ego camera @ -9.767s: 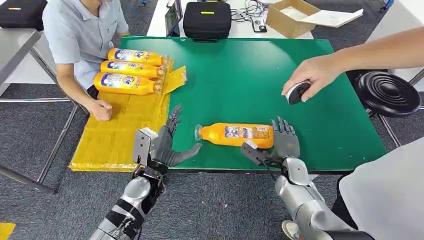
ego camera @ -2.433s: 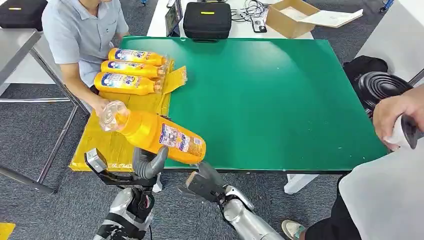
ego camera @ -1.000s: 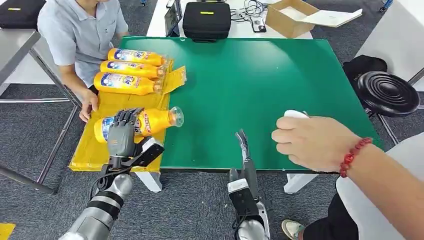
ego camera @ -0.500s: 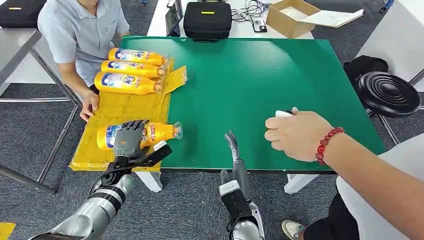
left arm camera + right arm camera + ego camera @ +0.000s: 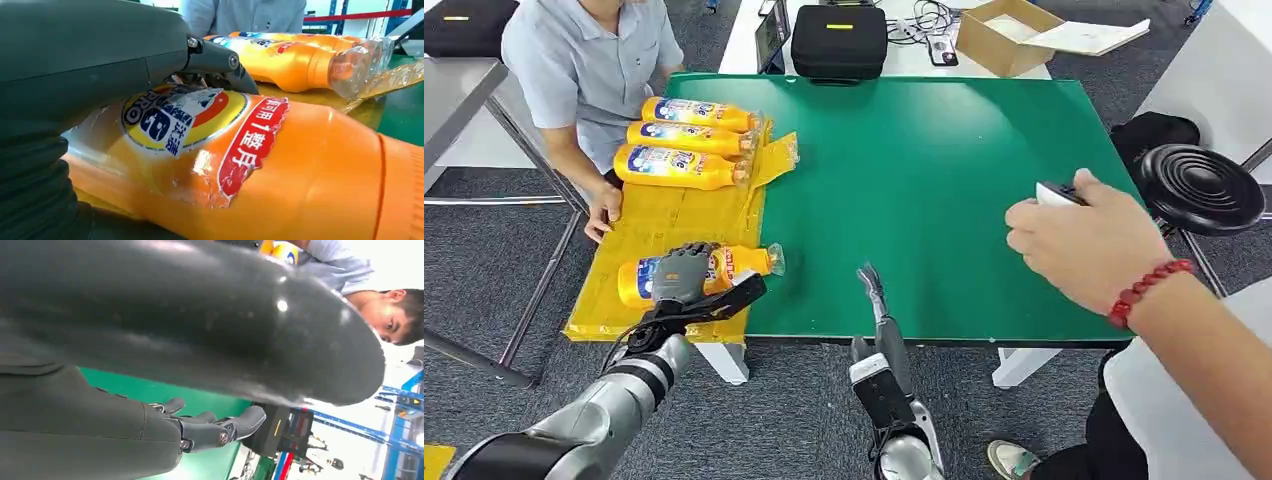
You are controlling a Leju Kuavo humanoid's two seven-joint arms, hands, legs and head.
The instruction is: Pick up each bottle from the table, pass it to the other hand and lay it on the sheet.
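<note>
An orange bottle [image 5: 729, 267] with a clear cap lies on its side on the yellow sheet [image 5: 664, 215], cap toward the green table [image 5: 944, 160]. My left hand [image 5: 681, 275] grips it around the label, fingers wrapped over the top. In the left wrist view the hand [image 5: 100, 60] covers the bottle [image 5: 300, 170] close up. My right hand [image 5: 879, 315] stands edge-on at the table's front edge, fingers straight and apart, holding nothing. The right wrist view shows that hand [image 5: 150, 340] with its fingers [image 5: 215, 427] extended over the green top.
Three more orange bottles [image 5: 684, 140] lie side by side at the sheet's far end. A seated person rests a hand [image 5: 604, 210] on the sheet's left edge. Another person's hand [image 5: 1089, 240] holds a small device over the table's right side. A black stool [image 5: 1204, 185] stands right.
The bottle went from my right hand to my left and now lies low on the sheet. My right hand rose and moved left. The person's hand with the device drew back to the right.
</note>
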